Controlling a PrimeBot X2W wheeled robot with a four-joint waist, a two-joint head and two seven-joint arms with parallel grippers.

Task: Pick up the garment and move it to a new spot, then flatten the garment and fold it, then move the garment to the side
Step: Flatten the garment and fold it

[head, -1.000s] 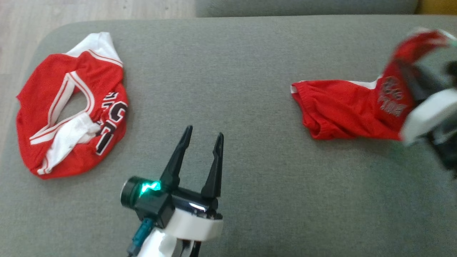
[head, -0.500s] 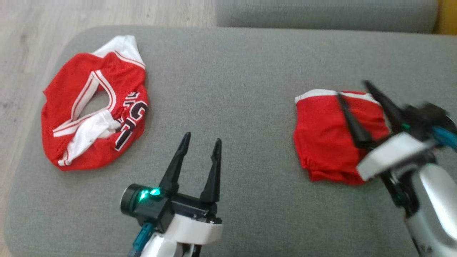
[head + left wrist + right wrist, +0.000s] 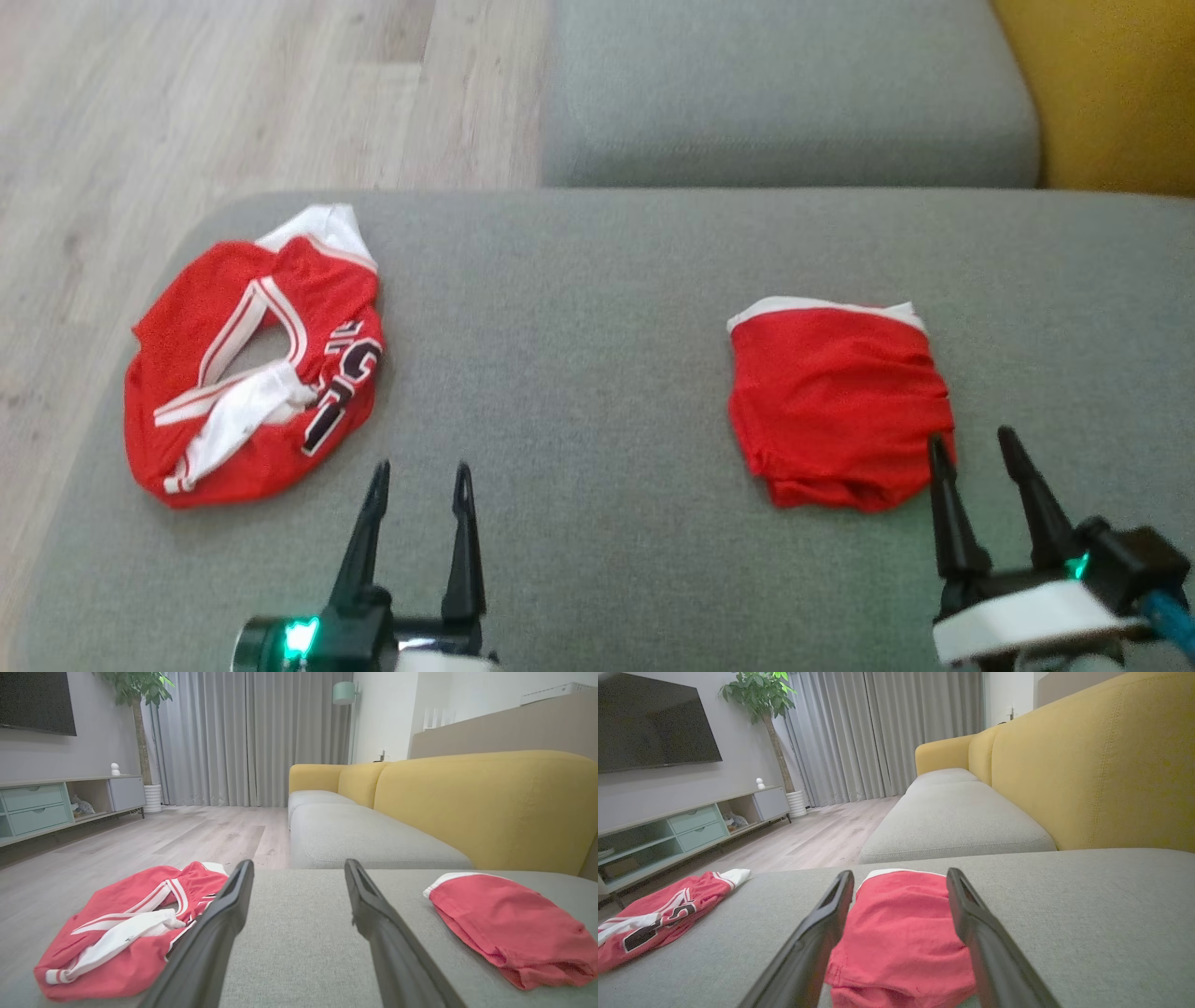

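- Head view: soft, even light with no glare; the whole frame is slightly blurred, and the weave of the grey cushion (image 3: pixel 597 308) is smeared.
- The folded red garment (image 3: pixel 836 401) throws only a thin, faint shadow along its lower edge.
- Small green lamps glow at the bottom edge, below the left gripper (image 3: pixel 421 467) and the right gripper (image 3: pixel 971 436).
- Wrist views: sharper and brighter; pale diffuse light comes through the curtains (image 3: pixel 252 737) at top centre, and the upper left corner is dark.
- The near fingers (image 3: pixel 210 942) are out of focus, and the frame edges look stretched.
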